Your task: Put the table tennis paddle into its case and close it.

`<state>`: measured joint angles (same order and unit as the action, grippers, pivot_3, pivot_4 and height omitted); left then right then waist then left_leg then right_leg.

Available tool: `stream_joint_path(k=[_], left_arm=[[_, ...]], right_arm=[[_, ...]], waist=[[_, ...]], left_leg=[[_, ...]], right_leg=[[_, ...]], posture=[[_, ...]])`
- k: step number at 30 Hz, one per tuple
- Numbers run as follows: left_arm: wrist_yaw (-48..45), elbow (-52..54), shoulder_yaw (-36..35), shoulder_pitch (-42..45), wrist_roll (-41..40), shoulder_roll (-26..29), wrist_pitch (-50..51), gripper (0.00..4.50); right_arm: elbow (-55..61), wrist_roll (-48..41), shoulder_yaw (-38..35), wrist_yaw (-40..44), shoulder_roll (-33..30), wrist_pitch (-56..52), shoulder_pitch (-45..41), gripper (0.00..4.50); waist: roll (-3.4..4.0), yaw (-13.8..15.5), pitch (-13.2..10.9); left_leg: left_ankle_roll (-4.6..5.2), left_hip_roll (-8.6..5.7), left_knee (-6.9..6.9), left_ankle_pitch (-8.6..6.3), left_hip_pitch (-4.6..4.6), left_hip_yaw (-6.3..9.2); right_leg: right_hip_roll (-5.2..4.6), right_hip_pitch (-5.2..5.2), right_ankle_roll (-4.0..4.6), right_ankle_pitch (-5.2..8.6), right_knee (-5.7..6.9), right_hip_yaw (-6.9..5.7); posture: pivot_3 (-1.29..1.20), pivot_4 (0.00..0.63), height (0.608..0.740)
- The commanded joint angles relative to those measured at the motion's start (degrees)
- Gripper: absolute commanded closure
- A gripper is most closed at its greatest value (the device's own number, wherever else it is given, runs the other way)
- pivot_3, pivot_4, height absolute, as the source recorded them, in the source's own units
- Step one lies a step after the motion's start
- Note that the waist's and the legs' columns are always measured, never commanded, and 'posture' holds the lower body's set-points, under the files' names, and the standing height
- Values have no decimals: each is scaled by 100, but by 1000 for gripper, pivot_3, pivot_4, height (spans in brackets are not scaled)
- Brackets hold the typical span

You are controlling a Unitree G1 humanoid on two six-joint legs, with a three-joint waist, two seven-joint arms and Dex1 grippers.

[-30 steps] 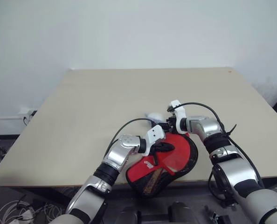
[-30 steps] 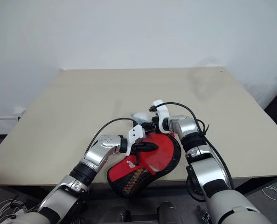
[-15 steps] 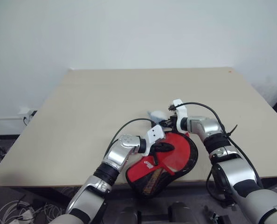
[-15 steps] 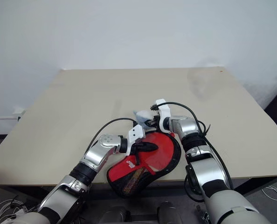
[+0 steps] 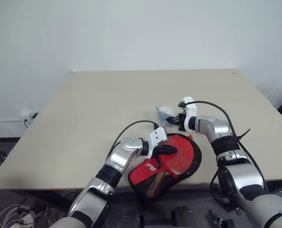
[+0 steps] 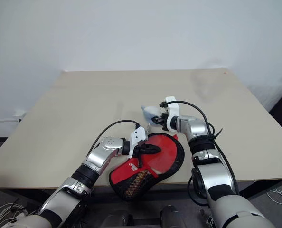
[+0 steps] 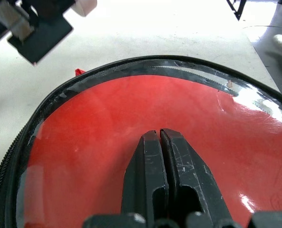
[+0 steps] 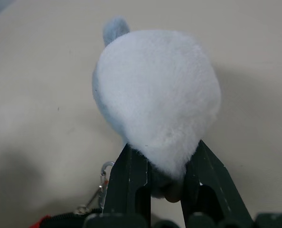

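From the head views, the case (image 5: 167, 164) lies at the near table (image 5: 93, 109) edge, directly under the left gripper (image 5: 168, 149), whose fingers are pressed together on its red window; the forearm reaches in from the near left. The right gripper (image 5: 175, 120) hovers just beyond the case's far rim, clamped on a small white plush lump (image 5: 164, 113).

In the left wrist view, the closed fingers (image 7: 160, 161) rest on the clear window, the paddle's (image 7: 108, 142) red face showing beneath it, black zip piping curving ahead.

In the right wrist view, the fingers (image 8: 131, 178) pinch the plush's (image 8: 155, 95) base; a small metal clip (image 8: 103, 178) hangs beside them.
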<state>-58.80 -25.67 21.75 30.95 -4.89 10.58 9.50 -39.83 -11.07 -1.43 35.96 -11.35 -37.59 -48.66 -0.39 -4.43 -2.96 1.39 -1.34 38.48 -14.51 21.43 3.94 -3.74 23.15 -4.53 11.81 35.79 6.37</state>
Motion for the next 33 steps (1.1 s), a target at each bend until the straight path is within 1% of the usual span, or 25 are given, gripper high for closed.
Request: stream_joint_path(k=[1,4,12,16,25,33], left_arm=[[-1,-149,98,-30,157,-2,48,4500],[0,-154,102,-27,162,-11,37,4500],[3,-213,112,-3,177,-39,-11,4500],[-2,-223,115,4,194,-39,-33,4500],[-1,-192,98,-18,231,-38,-34,4500],[-25,-218,90,-7,242,-69,-40,4500]], right_arm=[[714,-61,-244,-298,-255,3,-9,4122],[806,40,-276,-558,-417,104,107,4122],[411,275,-402,-1341,-703,641,207,4122],[602,349,-344,-1400,-791,733,396,4122],[1944,349,-508,-1423,-1437,415,1257,4122],[3715,147,-477,-941,-2181,-284,2412,4122]], waist=[[1,3,0],[1,2,-1],[2,3,-1],[2,4,-1],[6,39,-3],[7,96,-5]], left_leg=[[0,-1,2,0,3,0],[0,-1,8,0,5,-2],[1,-2,10,0,5,-4],[2,-5,15,1,7,-5],[4,-9,23,2,7,-5],[10,-17,32,5,15,-8]], right_leg=[[0,1,0,0,0,0],[0,0,0,0,-1,1],[-1,0,0,0,-1,3],[-1,-1,0,0,-2,8],[-4,-12,-1,1,-7,10],[-11,-17,-2,4,-14,12]], posture=[[0,0,740],[0,0,740],[0,0,740],[0,0,740],[0,0,740],[0,0,740]])
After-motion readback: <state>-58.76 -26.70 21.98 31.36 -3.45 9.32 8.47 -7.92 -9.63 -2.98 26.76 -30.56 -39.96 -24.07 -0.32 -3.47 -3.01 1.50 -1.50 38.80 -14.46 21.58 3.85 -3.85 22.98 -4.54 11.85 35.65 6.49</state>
